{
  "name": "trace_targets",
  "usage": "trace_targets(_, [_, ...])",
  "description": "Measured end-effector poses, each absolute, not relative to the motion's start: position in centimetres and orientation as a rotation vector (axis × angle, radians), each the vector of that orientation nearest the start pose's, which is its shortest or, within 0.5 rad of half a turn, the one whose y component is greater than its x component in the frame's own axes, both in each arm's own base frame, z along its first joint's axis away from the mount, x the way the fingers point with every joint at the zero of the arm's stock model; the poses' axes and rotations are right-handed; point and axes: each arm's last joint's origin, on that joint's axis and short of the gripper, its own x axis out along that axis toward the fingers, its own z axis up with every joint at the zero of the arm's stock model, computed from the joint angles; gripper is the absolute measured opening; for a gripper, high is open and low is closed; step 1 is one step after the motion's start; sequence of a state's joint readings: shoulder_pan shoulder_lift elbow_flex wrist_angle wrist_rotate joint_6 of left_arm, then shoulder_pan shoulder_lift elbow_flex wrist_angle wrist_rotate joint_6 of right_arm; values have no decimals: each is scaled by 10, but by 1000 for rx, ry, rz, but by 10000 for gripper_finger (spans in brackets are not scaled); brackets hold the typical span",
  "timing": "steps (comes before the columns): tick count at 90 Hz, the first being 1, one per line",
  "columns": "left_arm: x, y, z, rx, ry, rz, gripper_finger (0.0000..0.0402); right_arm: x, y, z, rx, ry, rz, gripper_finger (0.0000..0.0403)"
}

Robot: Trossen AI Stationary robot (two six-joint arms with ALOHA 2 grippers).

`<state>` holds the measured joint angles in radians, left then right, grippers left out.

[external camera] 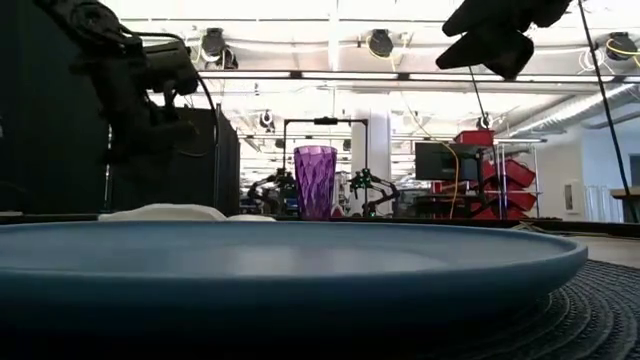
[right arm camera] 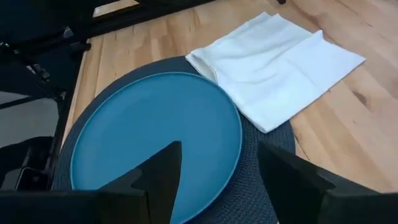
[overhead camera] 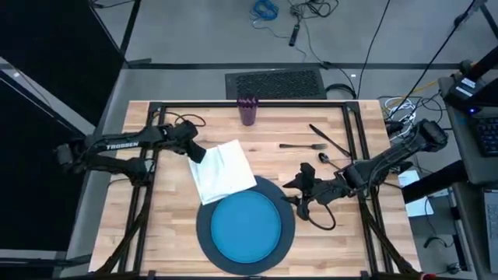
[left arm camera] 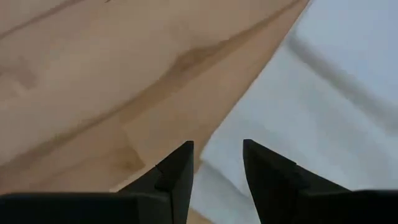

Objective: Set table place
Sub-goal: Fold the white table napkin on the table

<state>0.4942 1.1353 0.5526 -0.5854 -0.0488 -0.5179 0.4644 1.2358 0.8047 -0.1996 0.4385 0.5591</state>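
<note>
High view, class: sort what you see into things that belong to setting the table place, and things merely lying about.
Belonging to the job:
charger
blue plate
napkin
purple cup
fork
knife
spoon
left gripper, at the napkin's edge
right gripper, beside the plate

Just lying about:
black mat beyond the table
blue cable on the floor

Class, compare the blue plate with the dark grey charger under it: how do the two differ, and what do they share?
The blue plate is smaller; the dark grey charger is wider, showing as a ring around it. The plate looks smooth and glossy; the charger looks ribbed or woven. The plate lies on top; the charger rests on the table, its rim partly covered by the white napkin. Both are round and lie flat.
</note>
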Motion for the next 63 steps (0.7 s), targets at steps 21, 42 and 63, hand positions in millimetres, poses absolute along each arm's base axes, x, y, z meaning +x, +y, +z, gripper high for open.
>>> trace_targets(21, [166, 91, 156, -716, 1088, 786, 122, 235, 104, 249, 271, 553, -133, 196])
trace_targets(42, [168, 92, 149, -714, 1132, 788, 122, 235, 105, 249, 276, 561, -116, 196])
trace_targets(63, [174, 92, 146, -709, 1115, 764, 122, 235, 105, 249, 276, 561, -115, 196])
